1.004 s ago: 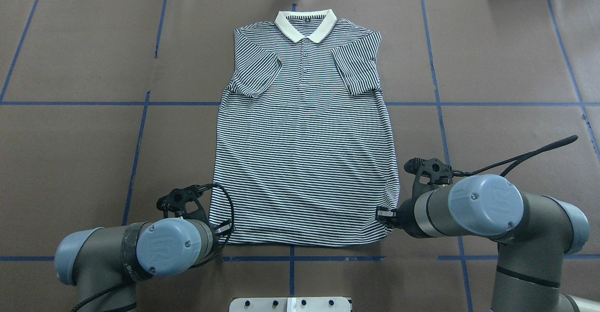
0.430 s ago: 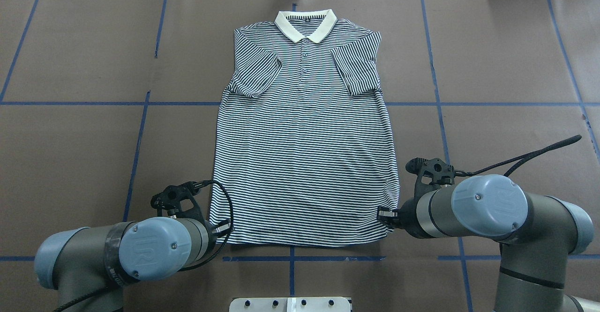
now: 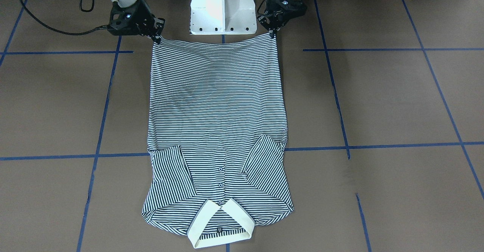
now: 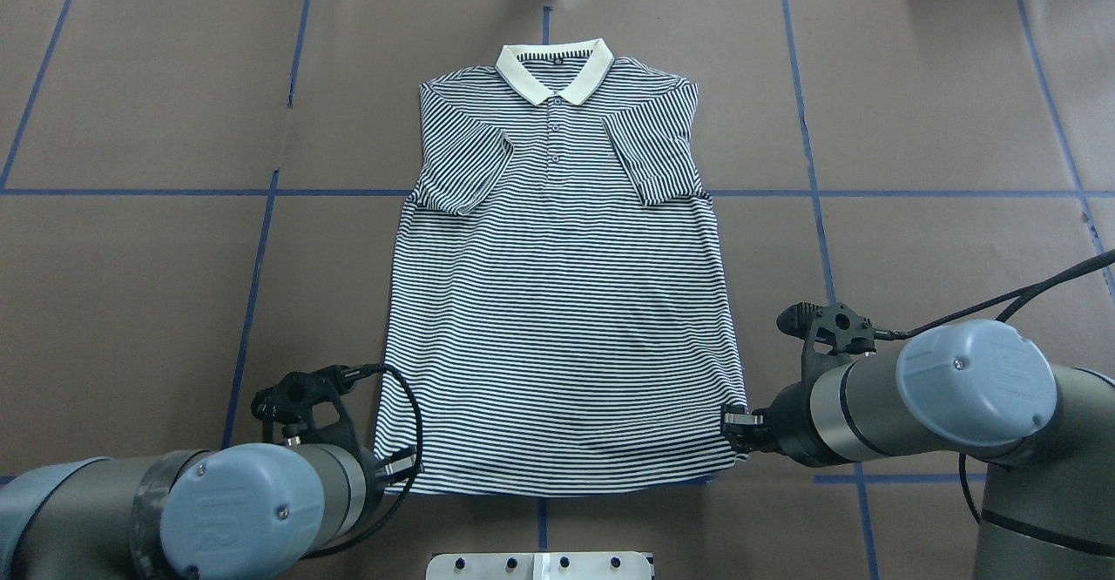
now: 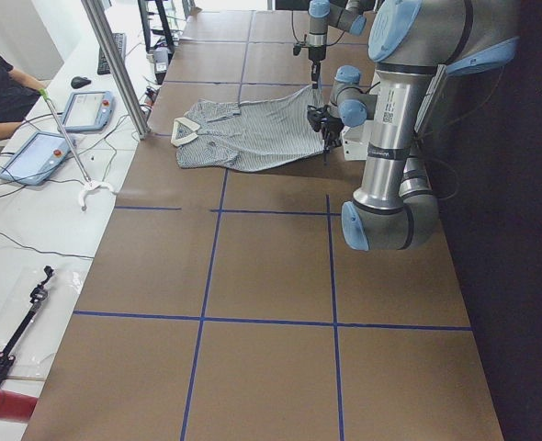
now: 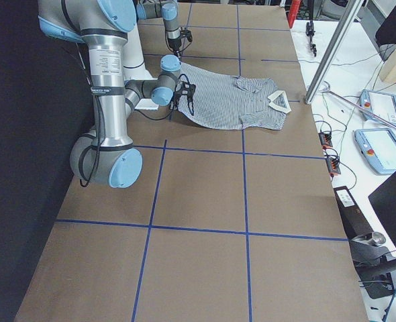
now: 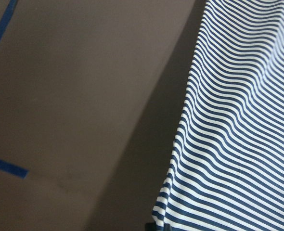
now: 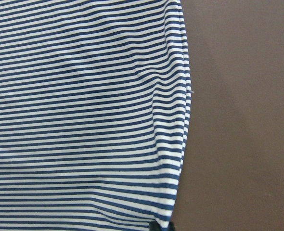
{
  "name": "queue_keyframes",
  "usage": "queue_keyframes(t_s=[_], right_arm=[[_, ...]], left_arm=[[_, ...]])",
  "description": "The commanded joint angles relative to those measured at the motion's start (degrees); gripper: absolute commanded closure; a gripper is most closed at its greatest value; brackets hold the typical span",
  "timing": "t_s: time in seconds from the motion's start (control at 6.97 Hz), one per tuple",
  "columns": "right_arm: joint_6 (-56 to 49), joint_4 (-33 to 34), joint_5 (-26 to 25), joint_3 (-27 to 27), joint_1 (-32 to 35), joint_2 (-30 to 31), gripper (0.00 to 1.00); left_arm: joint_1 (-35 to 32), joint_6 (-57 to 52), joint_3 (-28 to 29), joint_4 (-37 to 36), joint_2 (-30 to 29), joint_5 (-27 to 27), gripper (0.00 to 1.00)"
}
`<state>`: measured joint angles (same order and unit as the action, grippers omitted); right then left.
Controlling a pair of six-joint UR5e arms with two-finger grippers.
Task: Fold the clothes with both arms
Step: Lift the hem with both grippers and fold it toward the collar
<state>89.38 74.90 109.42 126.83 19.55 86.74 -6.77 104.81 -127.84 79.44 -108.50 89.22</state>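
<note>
Shirt [image 4: 557,301] is face up in the centre of the overhead view. The collar [image 4: 552,77] is toward the top of the frame and the hem is near the bottom edge. Both short sleeves are folded in over the chest, one left of the buttons [image 4: 466,166] and one right [image 4: 653,153].

Left gripper [image 4: 399,467] is at the hem's lower-left corner in the overhead view, clamped on the fabric. The left wrist view shows stripes filling the right half of the frame. The corner runs down to a dark fingertip [image 7: 156,226] at the bottom edge.

Right gripper [image 4: 736,423] is at the hem's lower-right corner, also pinching the cloth. In the right wrist view, stripes cover the left two-thirds of the frame and the corner ends at a dark fingertip [image 8: 161,227] at the bottom.

In the front-facing view the sides swap. The two grippers sit at the top of the frame on either side of the white base [image 3: 223,6], with the hem stretched straight between them.

The hem end looks raised off the table [image 4: 131,301], with a shadow under that edge in the overhead and left wrist views. The collar end lies flat. The body of the shirt is smooth, with slight ripples near the held corners.

Blue tape lines [image 4: 261,249] grid the brown table, and the shirt lies across one horizontal line at sleeve level.
</note>
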Motion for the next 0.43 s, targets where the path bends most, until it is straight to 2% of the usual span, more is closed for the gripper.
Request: queue_keyframes(t_s=[0.0,0.29], right_arm=[[0.01,0.16,7.19,3.5,-0.56,1.32,1.0],[-0.25,0.16,7.31,4.05,-1.18,1.59,1.0]], left_arm=[[6.92,2.31,-7.13,-4.89,2.14,-0.01,1.0],[6.87,3.03,-7.95,-4.82,2.86,0.17,1.0]])
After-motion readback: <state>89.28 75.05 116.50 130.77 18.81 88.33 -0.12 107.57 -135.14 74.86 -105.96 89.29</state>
